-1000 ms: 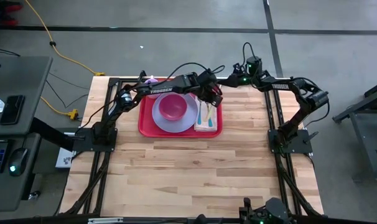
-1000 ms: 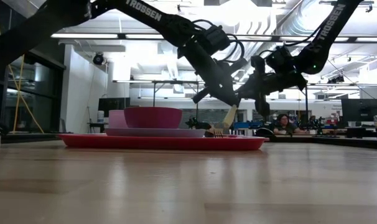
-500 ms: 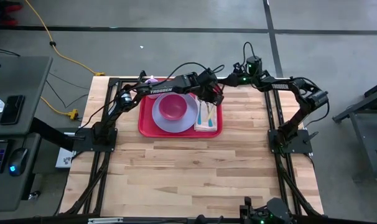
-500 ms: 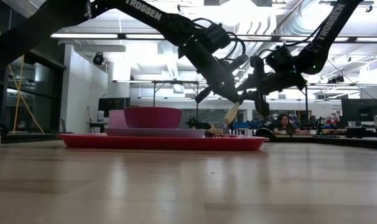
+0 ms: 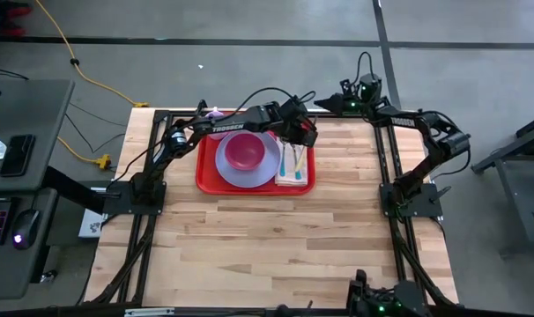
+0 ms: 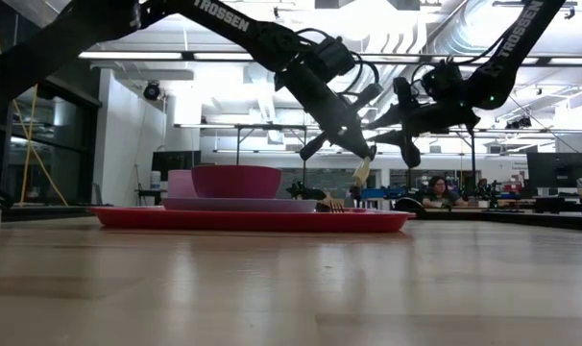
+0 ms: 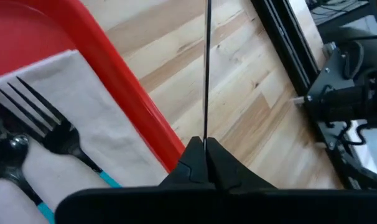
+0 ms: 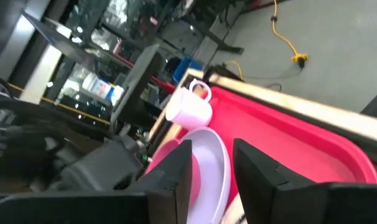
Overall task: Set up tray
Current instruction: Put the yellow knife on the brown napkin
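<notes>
Hanging over the right end of the tray (image 5: 254,186), the left end effector (image 5: 304,138) is the nearer of the two, pinched fully shut on the top of a thin utensil (image 6: 361,173) whose pale handle slopes down to the napkin (image 5: 292,167). The tray itself lies at the far middle of the desk (image 5: 276,246), its long axis running left to right, with the plate (image 5: 246,173) and pink bowl (image 5: 243,151) on its left part, a fork (image 7: 36,115) on the napkin at its right end, and a mug (image 8: 190,107) at its far left corner. So the spot for the utensil is straight below the left end effector, beside the fork. The right end effector (image 5: 346,102) hovers past the far right edge of the desk, fingers partly apart and holding nothing. Compared with a second ago, it has drawn back from beside the left one and opened, while the left has closed tight.
</notes>
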Robot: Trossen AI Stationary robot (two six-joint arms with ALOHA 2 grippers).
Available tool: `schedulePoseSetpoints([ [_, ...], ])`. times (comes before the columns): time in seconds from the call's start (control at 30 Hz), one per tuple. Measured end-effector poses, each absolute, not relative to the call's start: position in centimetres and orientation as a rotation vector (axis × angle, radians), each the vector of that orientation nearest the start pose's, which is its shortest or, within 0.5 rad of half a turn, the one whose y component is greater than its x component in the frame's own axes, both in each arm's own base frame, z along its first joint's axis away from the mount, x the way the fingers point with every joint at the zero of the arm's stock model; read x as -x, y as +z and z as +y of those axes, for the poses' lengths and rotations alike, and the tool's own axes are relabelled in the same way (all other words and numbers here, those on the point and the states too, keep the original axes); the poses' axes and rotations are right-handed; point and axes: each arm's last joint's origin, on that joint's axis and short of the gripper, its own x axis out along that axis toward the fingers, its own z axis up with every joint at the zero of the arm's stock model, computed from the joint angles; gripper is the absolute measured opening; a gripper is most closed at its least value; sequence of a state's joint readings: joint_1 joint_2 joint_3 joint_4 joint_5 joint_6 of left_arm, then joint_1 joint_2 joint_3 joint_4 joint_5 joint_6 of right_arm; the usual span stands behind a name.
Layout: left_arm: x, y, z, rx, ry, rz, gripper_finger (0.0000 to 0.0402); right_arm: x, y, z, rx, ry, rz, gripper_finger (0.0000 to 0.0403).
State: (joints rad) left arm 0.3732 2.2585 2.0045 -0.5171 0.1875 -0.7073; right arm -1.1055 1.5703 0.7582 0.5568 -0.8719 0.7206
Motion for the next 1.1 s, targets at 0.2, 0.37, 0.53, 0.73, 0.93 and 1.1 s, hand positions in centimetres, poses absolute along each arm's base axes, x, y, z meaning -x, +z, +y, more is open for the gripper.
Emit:
schedulePoseSetpoints([
  [0.2,-47.1,23.6,19.0,0.937,0.442,0.656,0.0009,-15.2,21.5,-27.9,-0.916,-0.294,-0.008,0.0095],
  [0.37,-46.9,23.6,19.5,0.998,0.484,0.64,0.0011,-14.6,22.0,-28.3,-0.906,-0.303,-0.051,0.0095],
  [0.53,-46.9,23.6,19.7,1.061,0.561,0.601,0.0009,-14.2,22.7,-28.5,-0.897,-0.289,-0.101,0.0095],
  [0.73,-47.2,23.7,19.2,1.166,0.643,0.538,0.0015,-14.2,23.1,-28.4,-0.863,-0.244,-0.112,0.0095],
  [0.93,-47.6,23.7,18.3,1.173,0.69,0.503,0.0009,-14.3,23.2,-28.4,-0.858,-0.236,-0.111,0.0098],
  [1.1,-47.6,23.7,18.4,1.199,0.709,0.49,0.0017,-14.3,23.1,-28.4,-0.865,-0.236,-0.108,0.0099],
])
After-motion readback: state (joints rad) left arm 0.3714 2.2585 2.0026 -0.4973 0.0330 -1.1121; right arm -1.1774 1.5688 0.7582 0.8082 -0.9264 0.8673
